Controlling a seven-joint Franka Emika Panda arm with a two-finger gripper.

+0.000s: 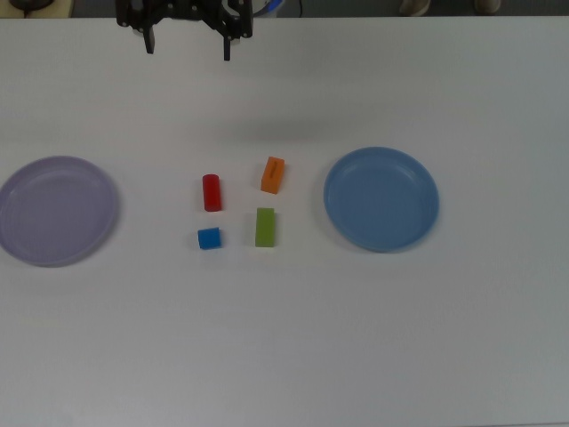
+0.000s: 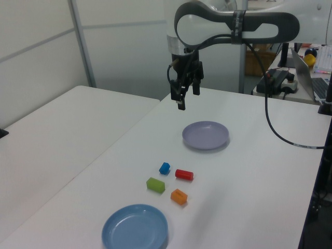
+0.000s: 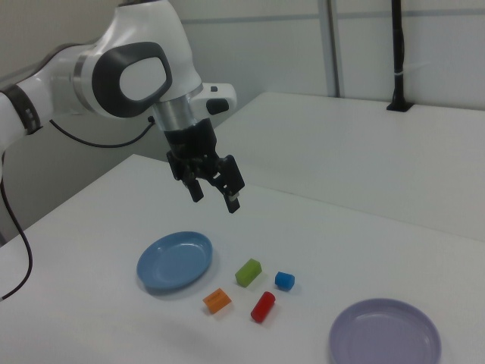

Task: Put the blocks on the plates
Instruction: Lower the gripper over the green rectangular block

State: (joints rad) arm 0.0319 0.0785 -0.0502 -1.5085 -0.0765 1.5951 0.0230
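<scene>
White table (image 1: 284,356) holds everything. Purple plate (image 1: 55,211) sits at the top view's left, blue plate (image 1: 381,198) at the top view's right, both bare. Robot arm (image 3: 129,72) hangs high over the far table edge, well apart from all blocks. Gripper (image 1: 188,44) points down, fingers spread wide, holding nothing.

Four blocks cluster between the plates, none touching:
- green bar (image 1: 265,227), long axis running up-down in the top view, nearer the blue plate
- orange bar (image 1: 273,174), long axis nearly the same way with a slight tilt, also nearer the blue plate
- red cylinder (image 1: 212,192), lying on its side, axis up-down in the top view
- blue cube (image 1: 209,238), just below the red cylinder in the top view

Key relation: blocks lie straight down the top view from the gripper, and well below it in height. Red cylinder and blue cube are the closest pair; red cylinder sits almost in line under the gripper. Judgement: nothing placed yet, first pick pending. Fingers look spaced across the top view's left-right, which would likely suit closing across the short width of the cylinder or either bar.
</scene>
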